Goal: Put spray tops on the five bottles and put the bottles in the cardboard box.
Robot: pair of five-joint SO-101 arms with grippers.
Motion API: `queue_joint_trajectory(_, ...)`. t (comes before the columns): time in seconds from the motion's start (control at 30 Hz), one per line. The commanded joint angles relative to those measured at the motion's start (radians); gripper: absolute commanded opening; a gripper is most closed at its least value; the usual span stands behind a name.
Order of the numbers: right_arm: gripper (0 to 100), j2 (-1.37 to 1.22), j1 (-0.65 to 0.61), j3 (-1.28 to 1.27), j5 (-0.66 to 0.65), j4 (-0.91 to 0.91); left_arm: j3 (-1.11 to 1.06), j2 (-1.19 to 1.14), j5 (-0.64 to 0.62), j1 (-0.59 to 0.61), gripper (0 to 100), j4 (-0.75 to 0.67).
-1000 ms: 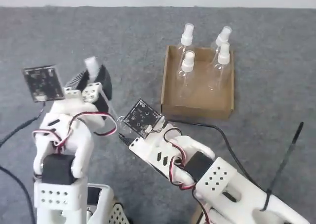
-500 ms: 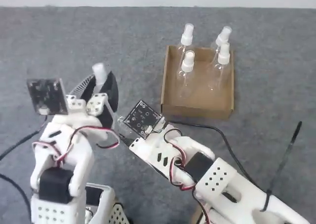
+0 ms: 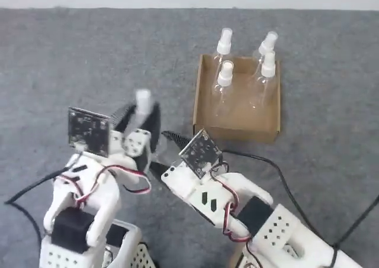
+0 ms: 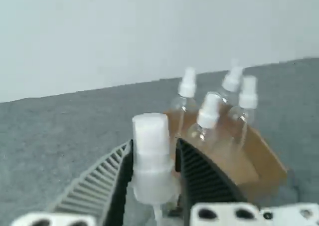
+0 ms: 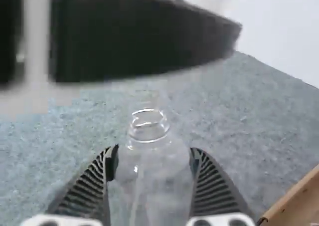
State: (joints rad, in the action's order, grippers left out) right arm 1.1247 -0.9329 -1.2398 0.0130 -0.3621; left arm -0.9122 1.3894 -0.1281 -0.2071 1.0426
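Spray top (image 4: 152, 156) pinched in my left gripper (image 4: 153, 148) and open bottle (image 5: 147, 131) clamped in my right gripper (image 5: 152, 161) hang near the cardboard box (image 3: 237, 129), so capping can come before boxing.

Nothing legible anywhere: no text, label, brand, number or sign to be read. Plain brown walls on the cardboard box (image 3: 235, 131), bare clear plastic on the bottles (image 3: 225, 91), and only specks on the circuit boards (image 3: 89, 129) at the wrists, too small to make out.
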Motion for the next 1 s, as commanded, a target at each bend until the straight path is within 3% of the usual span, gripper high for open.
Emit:
queue_joint_trajectory(0.0,0.6,0.031,0.033,0.008,0.014,0.028,0.073,0.008,0.015,-0.012,14,0.044)
queue_joint_trajectory(0.33,0.6,0.031,0.045,0.006,0.014,0.021,0.206,0.003,0.075,0.101,14,0.04)
queue_joint_trajectory(0.8,0.6,0.041,0.045,0.008,0.012,0.019,0.021,-0.057,0.087,0.135,14,0.008)
queue_joint_trajectory(0.97,0.6,0.041,0.107,0.014,0.014,0.019,0.021,-0.057,0.086,0.135,14,0.008)
